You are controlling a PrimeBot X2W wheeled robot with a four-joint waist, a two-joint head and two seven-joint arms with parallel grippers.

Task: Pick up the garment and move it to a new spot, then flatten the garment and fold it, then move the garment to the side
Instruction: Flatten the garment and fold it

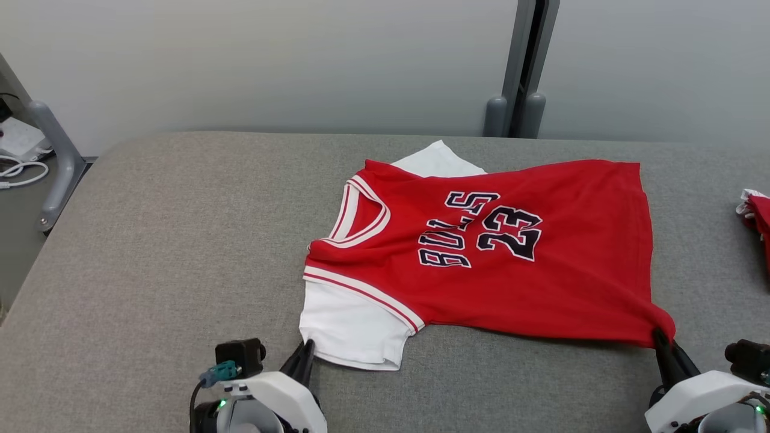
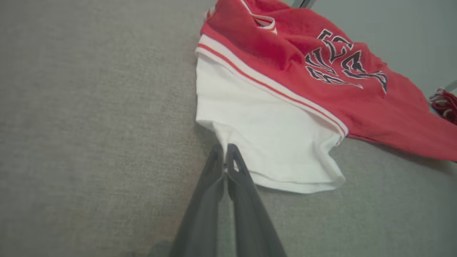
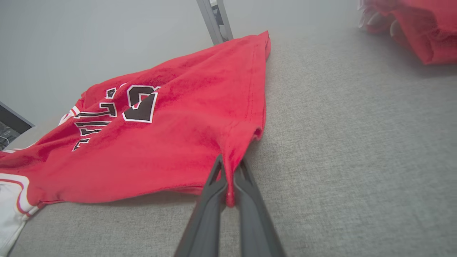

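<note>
The wide grey cloth-covered table [image 1: 150, 240] takes up most of what I can see. The red basketball jersey [image 1: 529, 282], with its white short sleeves, lies spread across the middle and right of it. It is sideways to the robot, collar towards its left and bottom hem towards its right. It is mostly open but not smooth: the chest is creased and the near edge lifts off the surface. At the table's far right edge sits a second, bunched red-and-white garment [image 1: 757, 219], well apart from the jersey.

The left gripper [image 1: 305, 347] has its fingers pressed together at the near corner of the white sleeve [image 1: 349, 328], and it seems to be nipping a small bit of that cloth. The right gripper [image 1: 660, 338] is clamped on the near hem corner [image 1: 662, 322], with red fabric plainly caught between its fingers and drawn to a point.

With both near corners taken, I'd judge this to be the flattening step, or the start of a fold. The next move calls for both arms to act together, keeping even tension so that the thin sleeve pinch doesn't slip.

The chest lettering [image 1: 481, 231] is dark with a white outline. It reads "BULLS" over the number "23", turned sideways to the robot, and a crease breaks up the middle letters.
</note>
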